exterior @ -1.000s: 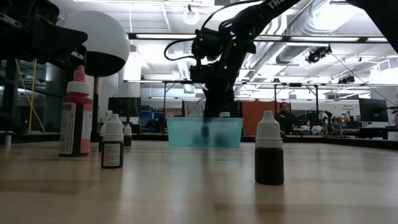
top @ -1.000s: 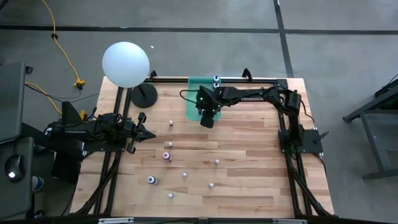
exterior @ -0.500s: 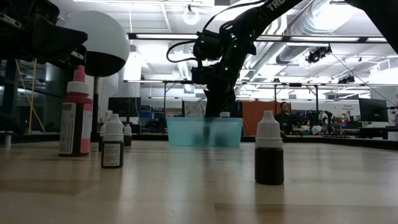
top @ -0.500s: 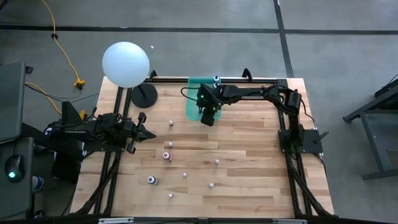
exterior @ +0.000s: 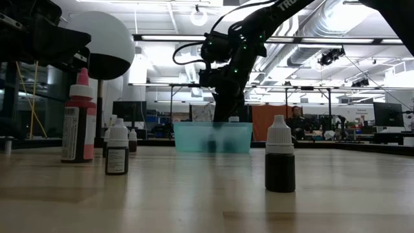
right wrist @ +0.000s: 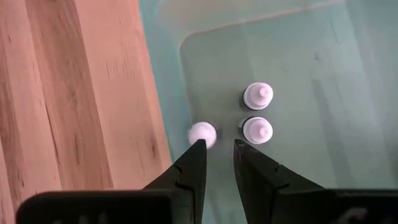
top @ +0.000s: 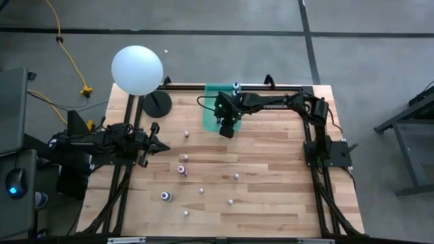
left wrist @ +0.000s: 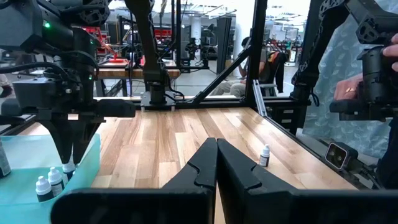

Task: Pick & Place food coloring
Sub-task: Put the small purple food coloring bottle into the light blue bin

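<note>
Right gripper point(right wrist: 217, 155): slightly parted, holding nothing, over teal bin point(right wrist: 311, 62).
Nearest bottle point(right wrist: 202, 134): upright in bin, just off one fingertip.
Remaining bottles point(top: 182, 170): scattered on surface point(top: 271, 176), nearer left gripper point(top: 161, 146), spread apart.

Lettering on right arm, labels on bottles

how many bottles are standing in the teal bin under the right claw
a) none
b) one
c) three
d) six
c) the right wrist view looks down into the teal bin and shows three white-capped bottles: one just past the right claw, and two more side by side next to it.
</note>
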You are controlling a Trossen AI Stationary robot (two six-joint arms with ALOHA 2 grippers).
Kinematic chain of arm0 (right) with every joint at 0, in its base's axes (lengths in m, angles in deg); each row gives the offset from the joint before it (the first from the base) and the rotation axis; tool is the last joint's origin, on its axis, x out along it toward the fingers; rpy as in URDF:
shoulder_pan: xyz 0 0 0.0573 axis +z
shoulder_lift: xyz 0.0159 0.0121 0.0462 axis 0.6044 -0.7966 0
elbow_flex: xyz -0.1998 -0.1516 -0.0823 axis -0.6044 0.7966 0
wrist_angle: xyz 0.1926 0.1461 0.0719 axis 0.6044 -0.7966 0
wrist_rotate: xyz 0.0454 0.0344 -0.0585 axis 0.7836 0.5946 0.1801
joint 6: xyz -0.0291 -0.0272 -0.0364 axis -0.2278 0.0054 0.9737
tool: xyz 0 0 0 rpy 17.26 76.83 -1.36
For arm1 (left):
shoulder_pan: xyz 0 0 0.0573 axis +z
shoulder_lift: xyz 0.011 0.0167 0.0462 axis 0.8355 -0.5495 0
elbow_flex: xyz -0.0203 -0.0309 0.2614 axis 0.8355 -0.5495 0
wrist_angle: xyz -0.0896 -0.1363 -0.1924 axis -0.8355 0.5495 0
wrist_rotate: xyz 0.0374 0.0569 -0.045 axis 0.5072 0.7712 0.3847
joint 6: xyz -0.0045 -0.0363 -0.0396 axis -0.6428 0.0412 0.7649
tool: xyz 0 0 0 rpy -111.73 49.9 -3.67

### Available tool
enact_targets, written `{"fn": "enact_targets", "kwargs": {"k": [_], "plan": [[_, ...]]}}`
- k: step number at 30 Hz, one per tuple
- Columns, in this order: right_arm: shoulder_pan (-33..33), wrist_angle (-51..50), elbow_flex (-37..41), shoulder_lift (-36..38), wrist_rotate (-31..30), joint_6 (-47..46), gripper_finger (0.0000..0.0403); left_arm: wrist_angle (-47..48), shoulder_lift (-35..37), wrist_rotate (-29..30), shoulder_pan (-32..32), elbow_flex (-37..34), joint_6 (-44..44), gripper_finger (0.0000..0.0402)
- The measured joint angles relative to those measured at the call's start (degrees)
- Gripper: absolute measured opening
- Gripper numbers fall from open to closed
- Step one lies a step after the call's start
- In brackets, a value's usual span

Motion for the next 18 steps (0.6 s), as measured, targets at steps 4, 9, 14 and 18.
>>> {"fn": "enact_targets", "kwargs": {"k": [4, 9, 14, 18], "plan": [[-0.06, 0.04, 0.00, 0.00, -0.47, 0.12, 0.0072, 0.00, 0.00, 0.00, 0.01, 0.00, 0.00, 0.0001], [-0.28, -0.12, -0.45, 0.08, -0.55, 0.12, 0.0072, 0.00, 0.00, 0.00, 0.00, 0.00, 0.00, 0.0001], [-0.27, -0.65, -2.02, 1.48, -0.94, 0.35, 0.0072, 0.02, 0.00, 0.01, -0.01, 0.00, 0.00, 0.0001], [-0.05, -3.06, -4.29, 2.78, -0.54, 2.13, 0.0072, 0.02, -0.01, 0.00, -0.01, 0.00, 0.00, 0.0001]]}}
